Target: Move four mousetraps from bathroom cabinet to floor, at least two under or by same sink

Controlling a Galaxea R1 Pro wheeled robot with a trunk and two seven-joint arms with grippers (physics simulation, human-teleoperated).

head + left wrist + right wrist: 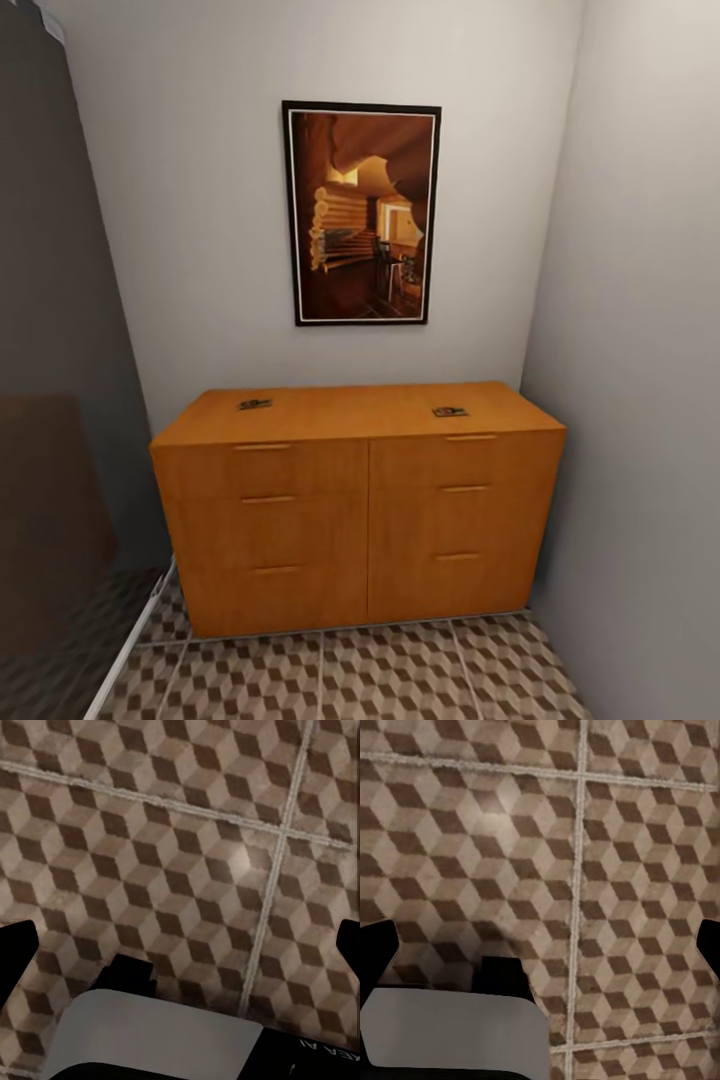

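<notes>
Facing a corner of the room, the head view shows an orange wooden dresser (358,505) standing against a pale grey wall (200,220), with two columns of three drawer fronts and slim bar handles. Two small dark flat items rest on the dresser top: one (254,404) near the left rear, one (450,411) near the right rear, well apart from each other; they are too small to identify. A framed picture (361,212) in brown and orange tones hangs on the wall above the dresser, roughly centred over it. A second pale wall closes the scene on the right, and a dark translucent panel (55,420) stands at the left. The bathroom floor (400,675), tiled in a brown, beige and cream cube pattern with pale grout lines, runs in front of the dresser base. In the left wrist view, the left gripper (180,945) points down at the tiled floor, its two black fingertips (16,945) set at opposite edges of the picture, spread wide with nothing between them. In the right wrist view, the right gripper (540,945) likewise faces the tiles, its fingertips (378,945) wide apart and holding nothing. A grey and black part of the robot body lies below each gripper in the wrist views.
</notes>
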